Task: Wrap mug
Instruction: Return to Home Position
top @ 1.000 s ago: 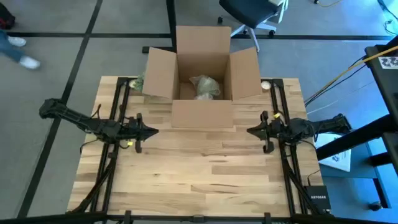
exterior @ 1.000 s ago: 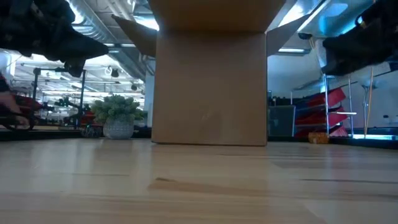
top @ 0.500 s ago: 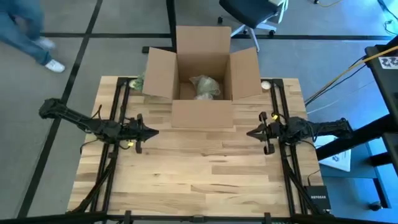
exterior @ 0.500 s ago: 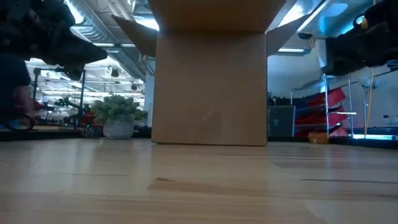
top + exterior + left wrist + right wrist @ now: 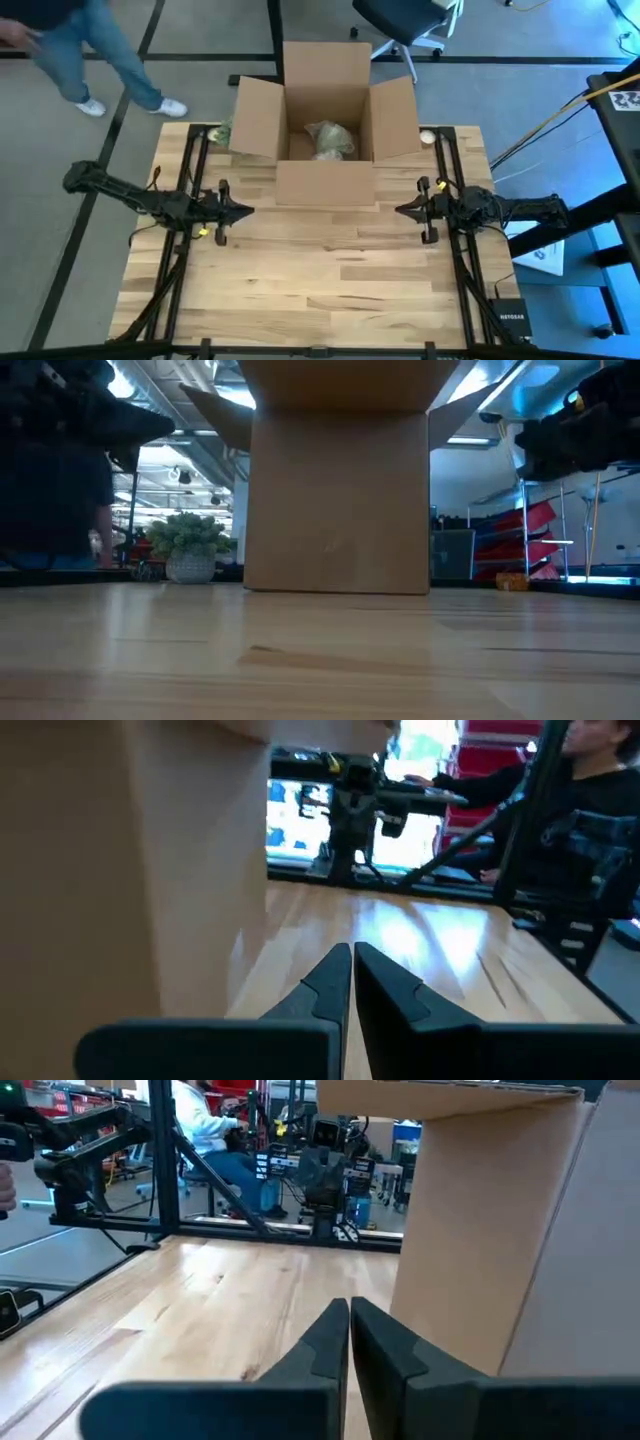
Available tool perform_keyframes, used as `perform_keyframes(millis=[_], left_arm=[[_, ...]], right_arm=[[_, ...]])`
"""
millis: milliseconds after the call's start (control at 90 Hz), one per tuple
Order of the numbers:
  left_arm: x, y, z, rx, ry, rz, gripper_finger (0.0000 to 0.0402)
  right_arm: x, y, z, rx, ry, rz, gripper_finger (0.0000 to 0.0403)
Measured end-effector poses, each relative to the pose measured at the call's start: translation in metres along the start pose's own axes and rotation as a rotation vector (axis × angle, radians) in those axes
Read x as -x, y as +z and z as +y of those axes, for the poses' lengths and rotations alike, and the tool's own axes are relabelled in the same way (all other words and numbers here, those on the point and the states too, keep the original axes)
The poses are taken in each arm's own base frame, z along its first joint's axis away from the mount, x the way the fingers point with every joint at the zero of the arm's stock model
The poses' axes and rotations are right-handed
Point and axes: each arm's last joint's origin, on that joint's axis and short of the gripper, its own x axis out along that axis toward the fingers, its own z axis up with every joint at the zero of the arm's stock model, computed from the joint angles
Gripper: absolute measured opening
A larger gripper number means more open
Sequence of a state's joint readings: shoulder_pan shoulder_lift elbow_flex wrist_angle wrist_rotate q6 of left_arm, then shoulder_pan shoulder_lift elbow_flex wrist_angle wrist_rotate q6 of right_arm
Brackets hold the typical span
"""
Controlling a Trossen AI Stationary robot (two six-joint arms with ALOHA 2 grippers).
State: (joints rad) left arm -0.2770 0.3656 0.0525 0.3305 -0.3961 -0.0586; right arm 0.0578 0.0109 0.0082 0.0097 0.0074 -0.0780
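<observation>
First, the near part of the wooden surface carries nothing of the task. At its middle, both arms lie low and point inward at each other. The left tool is closed, its fingers pressed together with nothing between them, and the right tool is the same. Both are apart from the box. Farther, the box stands open at the far edge, and a wrapped mug lies inside near its far wall. I cannot tell if a second one lies under it. Beyond the far left corner, a person walks on the floor.

I judge that the packing is done and only the retreat remains. The danger is small but real. The side flaps lean outward, so an arm that swings wide could catch one and drag the box. The left arm's elbow also reaches past the surface's edge, on the person's side, and could meet them if they come closer.
</observation>
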Motion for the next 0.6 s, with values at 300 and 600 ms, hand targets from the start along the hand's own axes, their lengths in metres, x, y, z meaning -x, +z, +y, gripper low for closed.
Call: perform_keyframes(millis=[300, 600], left_arm=[[0.007, -0.012, 0.006, 0.024, -0.153, 0.031, 0.0], [0.016, -0.003, 0.019, -0.015, -0.127, -0.076, 0.0]], right_arm=[[0.0, 0.0, 0.0, -0.002, 0.001, 0.0, 0.0001], [0.0, 0.0, 0.0, -0.002, 0.001, 0.0, 0.0001]])
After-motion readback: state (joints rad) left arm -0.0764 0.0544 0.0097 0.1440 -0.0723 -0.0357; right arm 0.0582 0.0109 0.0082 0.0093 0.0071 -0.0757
